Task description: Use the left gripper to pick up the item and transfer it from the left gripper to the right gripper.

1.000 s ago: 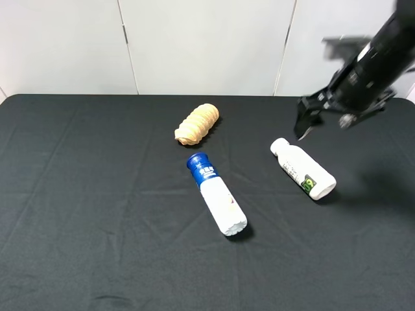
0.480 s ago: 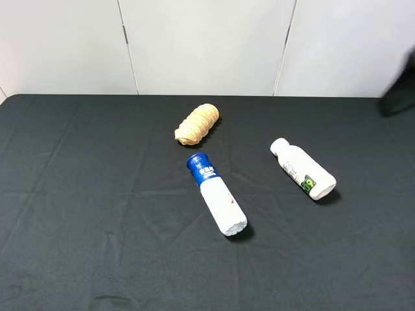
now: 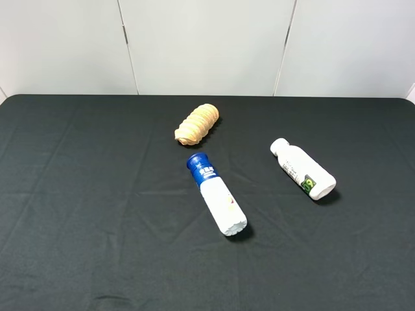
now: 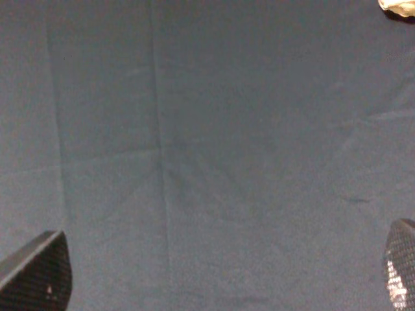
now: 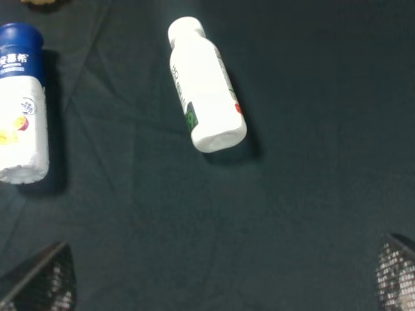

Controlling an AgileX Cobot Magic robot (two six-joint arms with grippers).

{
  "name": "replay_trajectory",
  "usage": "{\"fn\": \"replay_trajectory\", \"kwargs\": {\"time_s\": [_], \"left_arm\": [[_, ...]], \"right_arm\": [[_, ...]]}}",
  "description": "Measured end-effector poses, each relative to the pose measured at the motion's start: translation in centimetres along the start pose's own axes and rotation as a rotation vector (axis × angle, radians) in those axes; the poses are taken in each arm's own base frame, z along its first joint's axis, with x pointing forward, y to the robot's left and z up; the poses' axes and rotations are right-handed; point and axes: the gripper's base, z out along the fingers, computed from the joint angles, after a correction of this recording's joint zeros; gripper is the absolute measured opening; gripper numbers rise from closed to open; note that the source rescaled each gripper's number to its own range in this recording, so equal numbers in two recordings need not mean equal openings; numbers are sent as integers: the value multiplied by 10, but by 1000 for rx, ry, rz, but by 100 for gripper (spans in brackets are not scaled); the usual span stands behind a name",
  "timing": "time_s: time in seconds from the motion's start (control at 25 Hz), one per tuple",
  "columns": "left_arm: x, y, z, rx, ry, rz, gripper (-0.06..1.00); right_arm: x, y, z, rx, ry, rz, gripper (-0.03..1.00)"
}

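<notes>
The item, a small white bottle (image 3: 303,168) with a white cap and a green patch at its base, lies on its side on the black cloth at the right. It also shows in the right wrist view (image 5: 204,84). Neither arm shows in the exterior high view. The left gripper (image 4: 227,275) is open, its fingertips (image 4: 39,272) wide apart above bare cloth. The right gripper (image 5: 224,275) is open too, its fingertips (image 5: 395,272) wide apart, well back from the item.
A longer blue-capped white bottle (image 3: 216,194) lies near the middle of the black cloth (image 3: 97,194). A tan ridged pastry (image 3: 197,124) lies behind it. A white panelled wall stands at the back.
The black arm that was above the item at the upper right has pulled away to the right and out of the exterior high view. The bottles and pastry have not moved.
</notes>
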Motion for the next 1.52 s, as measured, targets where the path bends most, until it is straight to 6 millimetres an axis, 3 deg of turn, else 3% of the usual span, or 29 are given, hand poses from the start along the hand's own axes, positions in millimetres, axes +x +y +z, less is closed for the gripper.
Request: {"fn": "replay_trajectory", "kwargs": {"time_s": [0.28, 1.04, 1.52], "left_arm": [[0, 0, 0, 0, 0, 0, 90], [0, 0, 0, 0, 0, 0, 90], [0, 0, 0, 0, 0, 0, 90]], "right_arm": [[35, -2, 16, 15, -56, -7, 100], [34, -3, 24, 26, -113, -5, 100], [49, -2, 5, 208, -275, 109, 100]]}}
